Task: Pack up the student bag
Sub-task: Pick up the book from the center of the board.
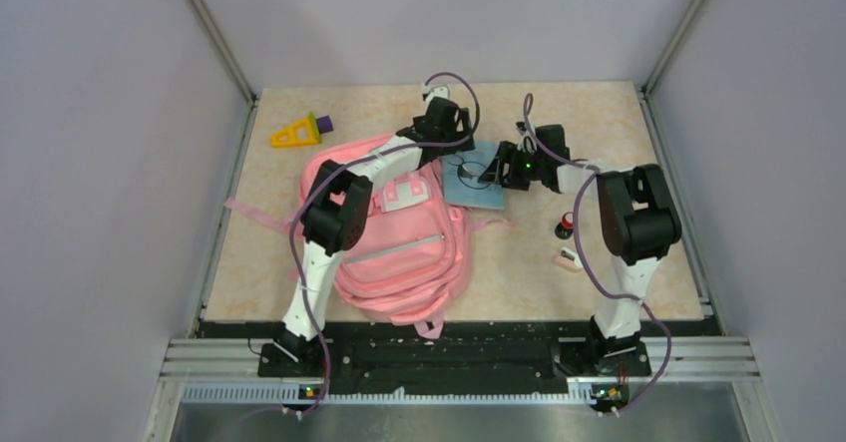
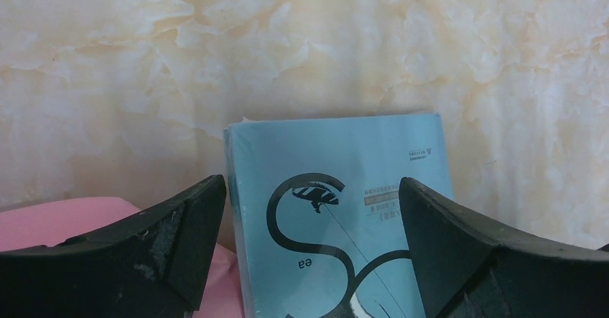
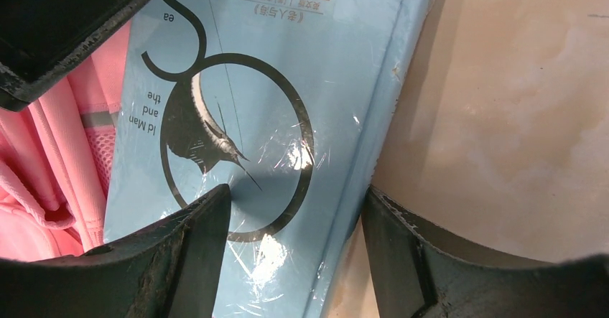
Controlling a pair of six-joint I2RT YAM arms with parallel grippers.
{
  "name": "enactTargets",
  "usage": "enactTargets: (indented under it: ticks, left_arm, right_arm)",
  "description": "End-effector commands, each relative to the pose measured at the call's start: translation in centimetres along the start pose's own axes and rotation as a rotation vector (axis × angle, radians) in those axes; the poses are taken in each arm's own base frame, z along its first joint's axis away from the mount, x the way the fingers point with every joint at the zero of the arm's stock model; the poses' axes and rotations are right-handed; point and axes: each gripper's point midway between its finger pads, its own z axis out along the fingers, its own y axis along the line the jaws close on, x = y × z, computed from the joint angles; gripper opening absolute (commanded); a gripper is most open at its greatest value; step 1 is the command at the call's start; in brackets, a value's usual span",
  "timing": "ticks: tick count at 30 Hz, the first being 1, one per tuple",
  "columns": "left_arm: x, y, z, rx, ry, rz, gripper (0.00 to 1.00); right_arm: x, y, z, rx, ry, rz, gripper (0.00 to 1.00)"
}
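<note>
- The beige marbled table (image 1: 619, 133) is carrying five loose items.
- The student bag (image 1: 399, 247), pink, is lying flat left of centre, one strap trailing out to the left.
- A light blue shrink-wrapped book (image 1: 477, 181) is resting at the bag's far right corner, its left edge overlapping pink fabric.
- A yellow triangular toy (image 1: 292, 136) is lying far left, touching a purple block (image 1: 322, 123).
- A small red-and-black object (image 1: 567, 225) and a small pink-and-white object (image 1: 570, 258) are sitting on the right side; neither can be identified.

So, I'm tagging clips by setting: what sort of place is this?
Probably a lab test booth: plain grey walls box in a marble-look table, and robot arms are bolted to a rail.
</note>
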Motion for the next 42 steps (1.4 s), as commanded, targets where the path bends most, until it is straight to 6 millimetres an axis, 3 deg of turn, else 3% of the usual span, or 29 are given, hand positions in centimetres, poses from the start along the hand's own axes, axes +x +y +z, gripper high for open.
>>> enactTargets:
  ticks: [1,4,6,13,16,20,21,24,26,29,33,36,42]
  left_arm:
    - [2.1,-0.1,-1.5,0.033,0.111,-0.037,0.95]
    - [3.2,-2.2,-2.1,0.163,0.163,-0.128,0.89]
    - [2.9,-3.2,-2.8,0.234,0.146,-0.198,0.82]
    - [-0.8,-6.7,-7.7,0.481,0.041,-0.341,0.59]
    - [-1.9,-8.5,-9.8,0.587,0.034,-0.36,0.37]
    - [-3.5,-9.4,-11.9,0.652,-0.006,-0.361,0.04]
    - [-3.8,-9.6,-12.4,0.662,-0.016,-0.351,0.0]
    - [-5.1,-10.2,-14.4,0.705,-0.051,-0.317,0.0]
    - [-6.4,-11.0,-16.7,0.758,-0.091,-0.286,0.0]
    - [-8.3,-12.1,-20.6,0.837,-0.146,-0.225,0.0]
    - [-10.0,-13.1,-26.4,0.943,-0.205,-0.146,0.0]
    - [-10.2,-13.0,-30.1,0.99,-0.238,-0.104,0.0]
    - [-9.7,-12.6,-37.1,1.119,-0.292,-0.058,0.0]
  right_arm:
    - [5.8,-1.2,0.6,0.04,0.168,0.081,0.65]
    - [5.9,-1.2,0.6,0.042,0.169,0.083,0.65]
    - [5.9,-1.2,0.6,0.043,0.171,0.081,0.65]
    - [5.9,-1.2,0.2,0.05,0.163,0.07,0.65]
    - [5.6,-0.9,0.0,0.043,0.151,0.066,0.65]
    - [4.8,-0.2,-0.8,0.042,0.121,0.048,0.65]
    - [4.4,0.1,-1.2,0.041,0.105,0.041,0.66]
    - [2.8,1.4,-2.9,0.035,0.045,0.012,0.68]
    - [0.9,2.5,-4.7,0.016,-0.031,-0.009,0.72]
    - [-1.8,4.6,-8.7,-0.029,-0.154,-0.026,0.78]
    - [-3.9,7.7,-13.8,-0.132,-0.283,-0.063,0.84]
    - [-4.2,10.2,-16.7,-0.196,-0.339,-0.102,0.86]
    - [-2.7,16.3,-21.0,-0.47,-0.375,-0.157,0.86]
